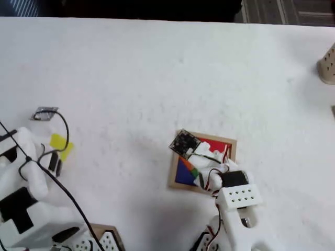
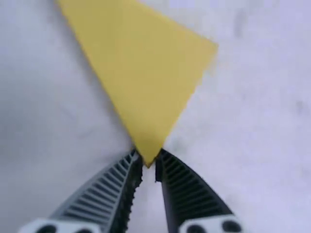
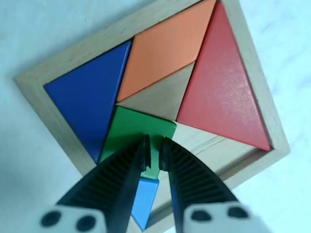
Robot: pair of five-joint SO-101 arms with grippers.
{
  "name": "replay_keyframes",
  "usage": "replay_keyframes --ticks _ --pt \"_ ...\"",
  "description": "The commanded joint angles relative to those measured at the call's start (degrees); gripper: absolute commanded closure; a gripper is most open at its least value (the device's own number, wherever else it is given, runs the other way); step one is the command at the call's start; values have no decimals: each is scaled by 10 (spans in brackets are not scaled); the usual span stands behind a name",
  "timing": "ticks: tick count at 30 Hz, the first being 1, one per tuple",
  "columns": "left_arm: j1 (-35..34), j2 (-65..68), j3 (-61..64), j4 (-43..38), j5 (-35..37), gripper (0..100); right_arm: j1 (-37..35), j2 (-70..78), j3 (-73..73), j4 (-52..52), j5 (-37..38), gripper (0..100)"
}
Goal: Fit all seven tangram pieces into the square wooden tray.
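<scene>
The square wooden tray (image 1: 229, 141) (image 3: 58, 68) lies right of the table's middle. It holds a dark blue triangle (image 3: 90, 104), an orange parallelogram (image 3: 167, 46), a red triangle (image 3: 221, 92), a green square (image 3: 136, 131) and a light blue triangle (image 3: 143, 199). Bare tray floor (image 3: 209, 148) shows between them. My right gripper (image 3: 153, 148) stands over the tray, its fingers nearly together around the green square's corner. At the far left a yellow triangle (image 1: 61, 145) (image 2: 141, 73) lies on the table. My left gripper (image 2: 148, 162) is shut on its pointed tip.
A small circuit board (image 1: 45, 113) with a black cable is mounted on the left arm. A perforated beige object (image 1: 327, 65) stands at the right edge. A wooden block (image 1: 104, 235) sits at the front beside the left arm's base.
</scene>
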Motion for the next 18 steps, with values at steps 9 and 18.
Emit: replay_keyframes --ticks 9,18 --pt "-7 -4 -125 41 188 789 -1 2 0 7 6 954" --pt "46 -56 -159 43 190 784 -2 2 0 7 6 954"
